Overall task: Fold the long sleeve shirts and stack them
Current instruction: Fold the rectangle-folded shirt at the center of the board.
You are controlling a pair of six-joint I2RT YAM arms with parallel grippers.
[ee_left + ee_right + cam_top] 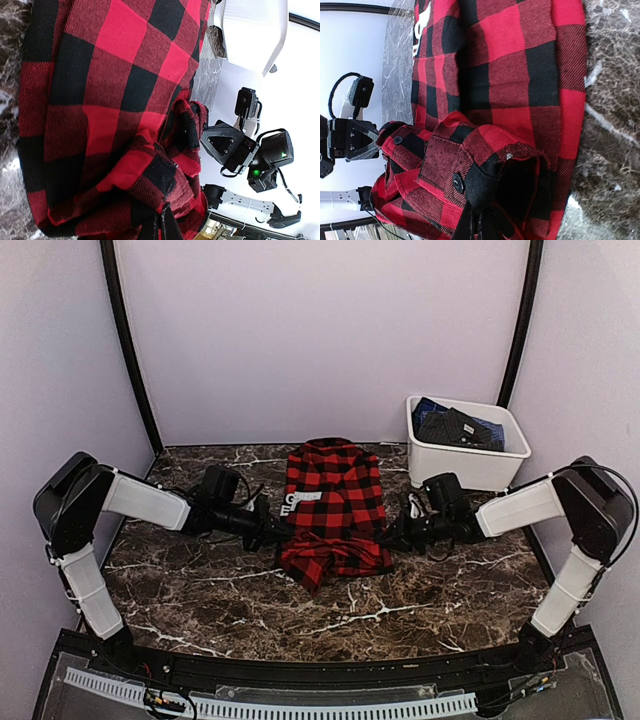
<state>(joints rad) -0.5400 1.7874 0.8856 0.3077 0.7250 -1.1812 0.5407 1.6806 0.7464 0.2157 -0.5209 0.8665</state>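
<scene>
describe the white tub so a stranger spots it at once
On the dark marble table, look to the far right corner. The white tub stands there, right of the red-and-black shirt; it is the only container, holding dark cloth.

The shirt at frame centre is soft woven flannel in red-and-black check, matt and slightly fuzzy, its twill ribs plain in the wrist views; a cuff button looks like glossy black plastic. The worktop is dark marble-look stone with white veins and a polished sheen. At upper right the tub is smooth white plastic, holding dark matt cloth. The arm shells are smooth white plastic, their joints matt black
</scene>
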